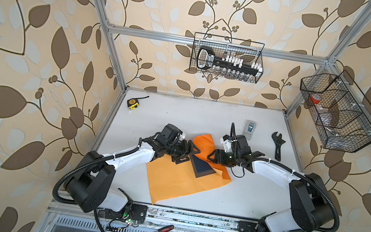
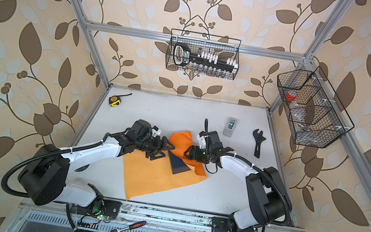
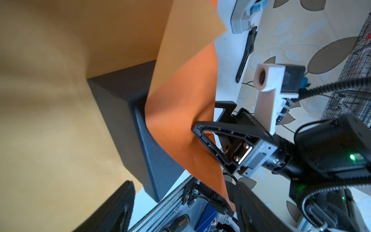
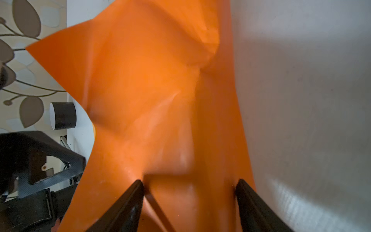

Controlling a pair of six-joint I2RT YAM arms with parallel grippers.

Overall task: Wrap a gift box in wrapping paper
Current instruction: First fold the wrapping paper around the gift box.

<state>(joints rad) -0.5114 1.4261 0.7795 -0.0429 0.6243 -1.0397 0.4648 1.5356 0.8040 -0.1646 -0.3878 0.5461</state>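
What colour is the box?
Matte black; the box shows best in the left wrist view.

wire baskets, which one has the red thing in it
The divided wire basket on the right side rail; the red thing sits in its far compartment. The back-rail basket holds only a socket set.

The wrapping paper [image 1: 169, 181] is coloured plain orange, the gift box [image 1: 203, 168] matte black. The table [image 1: 178, 120] is finished white; the wallpaper [image 1: 27, 48] is patterned with brown leaves on beige.
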